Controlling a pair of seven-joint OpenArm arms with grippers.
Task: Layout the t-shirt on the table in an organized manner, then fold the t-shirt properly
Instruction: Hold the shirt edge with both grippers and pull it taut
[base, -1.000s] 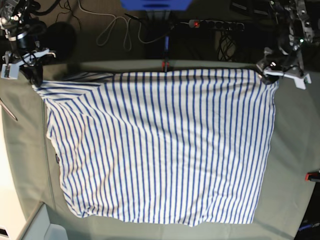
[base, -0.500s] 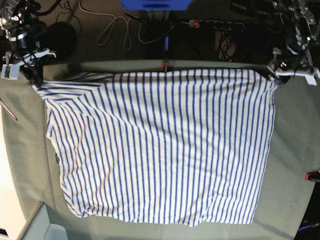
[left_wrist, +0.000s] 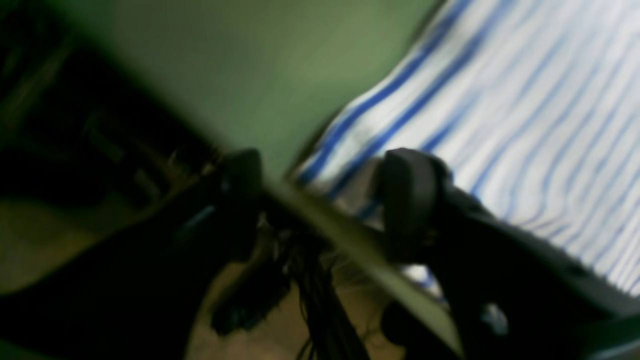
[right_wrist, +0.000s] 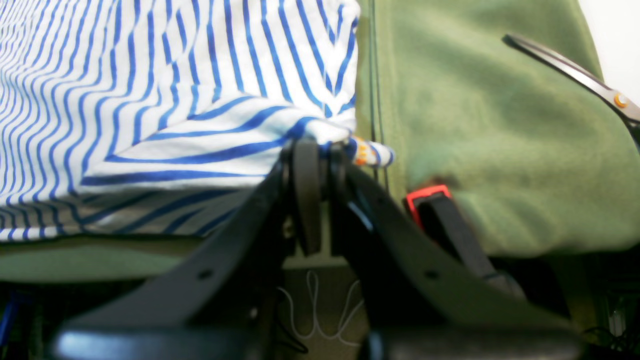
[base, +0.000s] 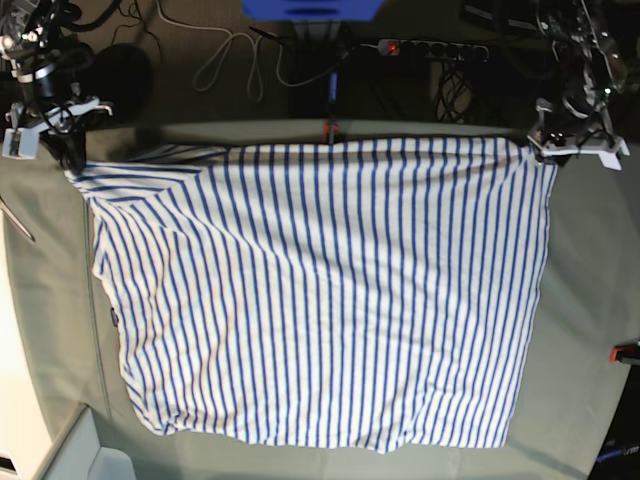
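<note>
From where I sit, the near hem of the t-shirt (base: 320, 290) lies a little rumpled toward the front edge of the table (base: 590, 290), and the cloth looks light, limp and easily dragged, so I judge it will stretch, skew or bunch if I pull on one corner alone. I would take hold at corners and hems, pinching a small bite of doubled fabric, and move both sides together. It is white with thin blue stripes running front to back, spread nearly flat over most of the pale grey-green cover, with a small dark tag at its right edge and a folded flap at the near right corner. At that near right corner my right tool (right_wrist: 320, 150) is pinched fully closed on a bunched bit of the striped cloth, just beside a red clamp (right_wrist: 427, 195) on the table edge. At the near left corner my left tool (left_wrist: 325, 200) is blurred in its own camera; its pads stand apart with the shirt's corner lying between and beyond them, and I cannot tell whether they grip it or have let it go.
</note>
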